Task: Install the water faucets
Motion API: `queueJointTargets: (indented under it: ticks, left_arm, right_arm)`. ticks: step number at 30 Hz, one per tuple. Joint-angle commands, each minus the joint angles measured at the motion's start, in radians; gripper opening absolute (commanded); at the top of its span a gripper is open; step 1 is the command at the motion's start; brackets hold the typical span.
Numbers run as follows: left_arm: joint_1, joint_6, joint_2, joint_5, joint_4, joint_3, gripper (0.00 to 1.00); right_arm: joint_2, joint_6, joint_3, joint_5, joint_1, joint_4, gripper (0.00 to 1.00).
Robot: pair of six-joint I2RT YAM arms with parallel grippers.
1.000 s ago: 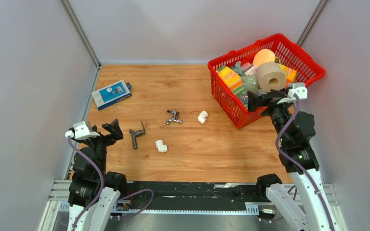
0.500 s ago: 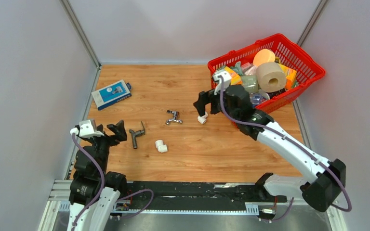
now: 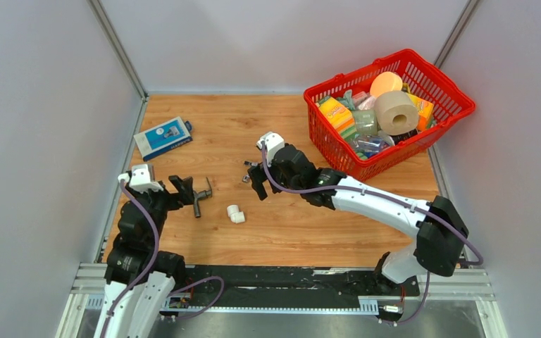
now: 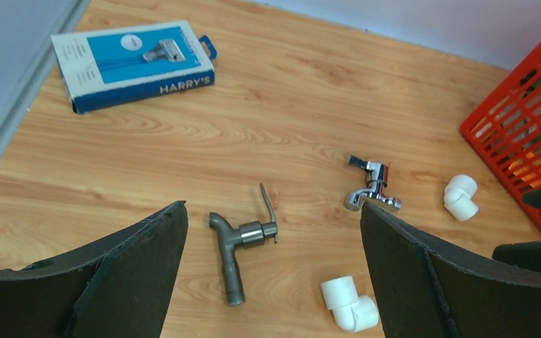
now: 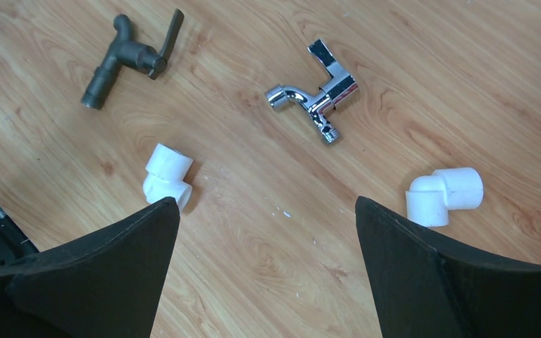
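While both faucets lie loose on the wooden table (image 3: 303, 225), neither arm has hold of anything. The left gripper (image 3: 185, 187) is spread wide with nothing between its fingers (image 4: 130, 271), and it hangs just to the left of the dark grey faucet (image 4: 238, 239). That L-shaped tap lies flat on the boards, its thin lever pointing away from the arm bases. In the left wrist view it sits in the gap framed by the 2 black fingers, and neither of them touches it.

The right gripper (image 3: 256, 183) reaches across to the middle of the table, its jaws also wide apart and empty. In the top view it covers most of the chrome faucet (image 5: 317, 98). The right wrist view shows that tap lying on its side on the wood, with its spout curved and its flat handle sticking out.

2 white elbow fittings also lie on the table. 1 elbow (image 5: 165, 179) is between the 2 faucets, nearer the arm bases. The other elbow (image 5: 442, 193) is beyond the chrome faucet, toward the red basket (image 3: 334, 148). Neither elbow touches a faucet.

The basket stands in the far right corner and holds a paper roll (image 3: 396, 111) and an orange ball (image 3: 386, 83) among other things. A blue box (image 3: 163, 137) lies flat at the far left, well apart from both faucets.
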Motion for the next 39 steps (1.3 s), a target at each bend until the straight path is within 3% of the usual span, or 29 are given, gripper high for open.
queueJointTargets:
  ticks: [1, 10, 18, 28, 39]
  left_arm:
    - [-0.004, -0.046, 0.076, 0.073, -0.02, 0.013, 0.98]
    - [-0.004, -0.057, 0.199, 0.213, 0.003, 0.006, 0.98]
    - [-0.004, -0.059, 0.227, 0.214, -0.012, 0.01, 0.97]
    - [-0.004, -0.054, 0.273, 0.237, -0.009, 0.018, 0.97]
    - [-0.003, -0.048, 0.304, 0.277, 0.001, 0.016, 0.96]
  right_arm:
    - [0.041, -0.005, 0.006, 0.005, -0.002, 0.023, 0.98]
    - [0.191, -0.104, 0.016, -0.051, -0.022, 0.059, 0.82]
    - [0.313, -0.199, 0.066, -0.171, -0.099, 0.114, 0.64]
    - [0.48, -0.267, 0.13, -0.242, -0.171, 0.174, 0.57]
    - [0.574, -0.305, 0.165, -0.28, -0.171, 0.198, 0.54]
